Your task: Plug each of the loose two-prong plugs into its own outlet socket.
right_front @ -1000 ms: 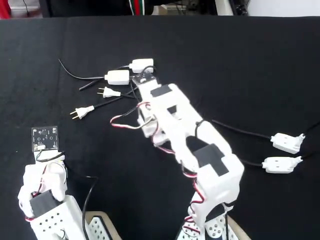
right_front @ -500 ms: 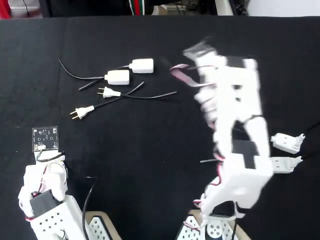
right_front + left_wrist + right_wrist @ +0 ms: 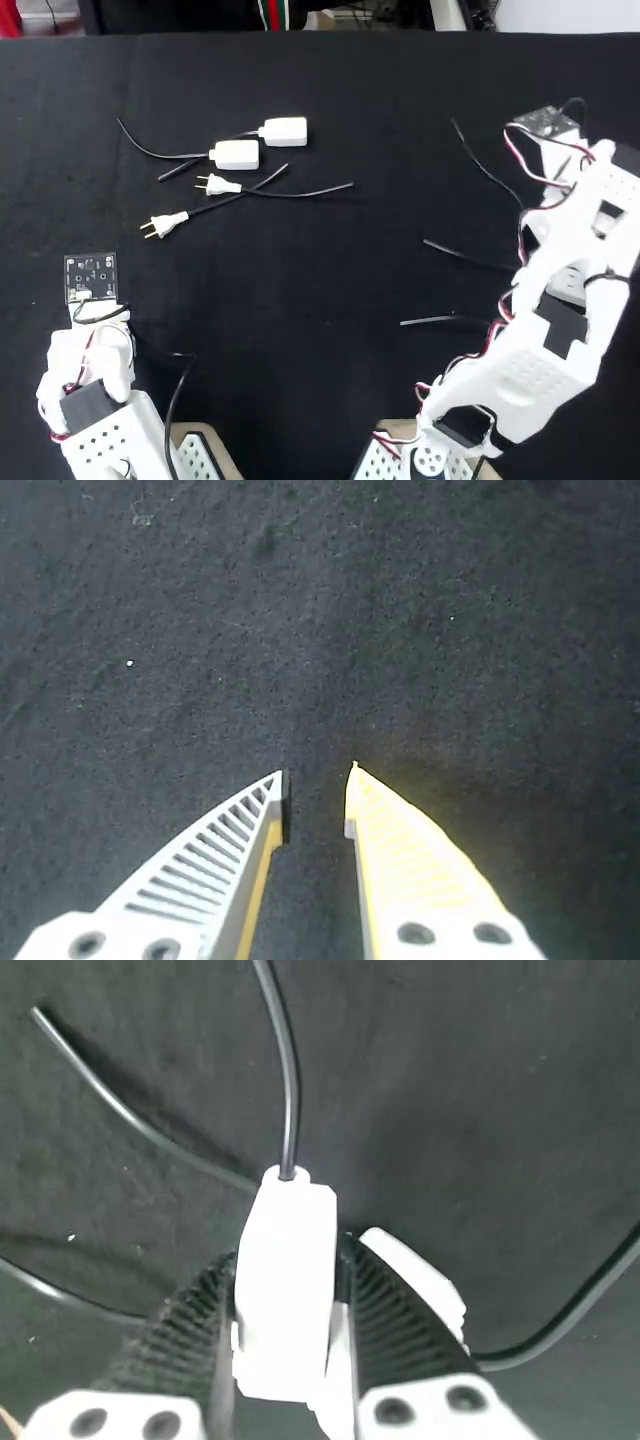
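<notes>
Right tool (image 3: 288, 1260) pinching a white socket block (image 3: 285, 1290) by its 2 long sides, with the cord (image 3: 288, 1070) leaving the end that points away from the wrist. A 2nd socket block (image 3: 425, 1280) lies just beside it, against the outside of 1 finger. Left tool (image 3: 316, 772) is spread by only a slit and pinches nothing, above bare worktop (image 3: 400, 110).

In the high view, the near plug (image 3: 165, 223) and the far plug (image 3: 218, 185) lie loose at the far left, prongs pointing left. A 3rd socket block (image 3: 236, 154) and a 4th socket block (image 3: 284, 131) lie just behind them. The right arm reaches over the opposite side, well apart from both plugs.

Step in hand, as judged: setting the gripped block down at the right side.

- Keep the pinch square on the flat sides.
- Lower it clear of the neighbouring block and its cord.
- Let the cord trail without snagging.
- Set the block down before opening the fingers
</notes>
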`<action>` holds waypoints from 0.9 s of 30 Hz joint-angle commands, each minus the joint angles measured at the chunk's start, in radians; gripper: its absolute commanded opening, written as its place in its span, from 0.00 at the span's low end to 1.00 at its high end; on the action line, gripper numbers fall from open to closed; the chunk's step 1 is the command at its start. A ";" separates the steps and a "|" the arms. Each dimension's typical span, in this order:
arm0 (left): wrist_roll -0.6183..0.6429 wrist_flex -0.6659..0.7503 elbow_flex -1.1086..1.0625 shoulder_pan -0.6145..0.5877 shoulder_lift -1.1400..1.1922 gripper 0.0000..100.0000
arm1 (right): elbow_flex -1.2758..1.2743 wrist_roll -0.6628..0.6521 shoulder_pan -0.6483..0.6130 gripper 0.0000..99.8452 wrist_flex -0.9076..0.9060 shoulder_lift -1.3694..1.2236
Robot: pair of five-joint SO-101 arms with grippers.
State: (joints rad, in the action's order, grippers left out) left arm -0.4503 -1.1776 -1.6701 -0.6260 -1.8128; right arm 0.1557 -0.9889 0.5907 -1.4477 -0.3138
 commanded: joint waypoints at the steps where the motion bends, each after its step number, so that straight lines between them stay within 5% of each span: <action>1: -0.003 0.003 0.005 -0.005 -0.009 0.12 | -0.010 0.002 0.009 0.13 -0.005 0.007; 6: -0.003 0.003 0.005 -0.005 -0.009 0.12 | -0.007 0.058 -0.012 0.33 -0.029 0.013; 10: -0.003 0.000 0.005 -0.005 -0.009 0.12 | 0.084 0.084 -0.031 0.36 -0.157 0.054; 18: -0.003 -0.003 0.005 -0.005 -0.009 0.12 | 0.229 0.296 -0.184 0.29 -0.316 0.311; 27: -0.003 -0.003 0.005 -0.005 -0.009 0.12 | -0.091 0.517 -0.675 0.01 -0.284 0.495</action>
State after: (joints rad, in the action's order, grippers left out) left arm -0.4503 -1.1776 -1.6701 -0.6260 -1.8128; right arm 0.1266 -0.5485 0.0844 -1.7269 0.1235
